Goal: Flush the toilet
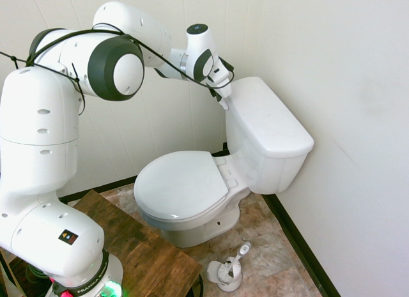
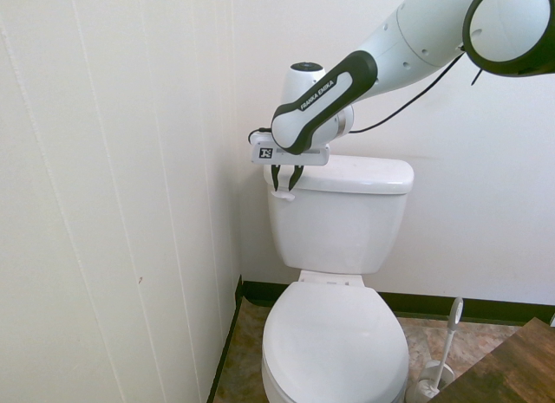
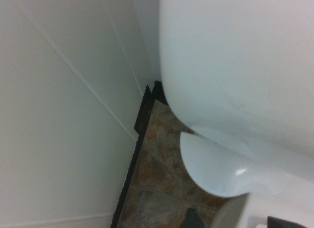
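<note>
The toilet point(image 1: 185, 185) is glossy white with its oval lid down and a boxy tank point(image 1: 268, 134) against the back wall. In the second exterior view the tank point(image 2: 342, 221) faces me, and a small white flush lever point(image 2: 282, 195) sticks out at its upper left corner. My gripper point(image 2: 285, 186) points down right at that corner, its dark fingers held apart just above and against the lever. From the first exterior view the gripper point(image 1: 221, 98) sits at the tank's near top edge. The wrist view shows the tank's curved side point(image 3: 235, 61) and the bowl's rim point(image 3: 216, 169).
A white toilet brush in its holder point(image 1: 229, 270) stands on the tiled floor beside the bowl, also visible as the brush point(image 2: 440, 355). A dark wooden board point(image 1: 144, 246) lies near the arm's base. A panelled wall point(image 2: 130, 204) runs close beside the tank and gripper.
</note>
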{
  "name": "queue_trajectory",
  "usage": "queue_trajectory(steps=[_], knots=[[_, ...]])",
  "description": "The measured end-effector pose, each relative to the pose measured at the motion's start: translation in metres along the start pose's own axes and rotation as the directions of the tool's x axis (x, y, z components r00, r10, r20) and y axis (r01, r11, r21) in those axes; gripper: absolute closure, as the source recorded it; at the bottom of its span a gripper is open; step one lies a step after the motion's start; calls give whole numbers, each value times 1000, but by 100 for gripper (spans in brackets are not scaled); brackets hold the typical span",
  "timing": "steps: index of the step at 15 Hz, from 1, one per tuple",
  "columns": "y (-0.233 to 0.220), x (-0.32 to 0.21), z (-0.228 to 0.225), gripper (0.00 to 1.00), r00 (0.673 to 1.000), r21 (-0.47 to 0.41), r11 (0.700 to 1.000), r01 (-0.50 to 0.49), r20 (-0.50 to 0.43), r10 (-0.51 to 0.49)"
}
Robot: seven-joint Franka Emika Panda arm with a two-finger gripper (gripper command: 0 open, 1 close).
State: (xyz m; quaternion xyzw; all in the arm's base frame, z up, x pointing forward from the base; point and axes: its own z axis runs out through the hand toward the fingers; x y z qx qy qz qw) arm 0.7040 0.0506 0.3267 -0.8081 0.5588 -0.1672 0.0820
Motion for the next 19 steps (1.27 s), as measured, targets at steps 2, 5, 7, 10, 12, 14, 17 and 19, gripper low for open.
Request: queue_trajectory(steps=[2, 5, 7, 10, 12, 14, 17, 19], knots=[[-3, 4, 5, 100, 1000, 8, 1000, -10, -5, 10], [-6, 7, 13, 100, 1000, 21, 1000, -22, -7, 23], [-7, 7, 17, 100, 1000, 25, 999, -29, -9, 30], [-5, 11, 27, 100, 999, 16, 999, -39, -12, 39], [-4, 12, 34, 100, 999, 10, 999, -43, -12, 43], [-6, 11, 39, 100, 999, 11, 999, -49, -8, 49], [-7, 11, 47, 100, 999, 5, 999, -51, -9, 51], [-10, 9, 51, 100, 998, 2, 998, -57, -12, 57]])
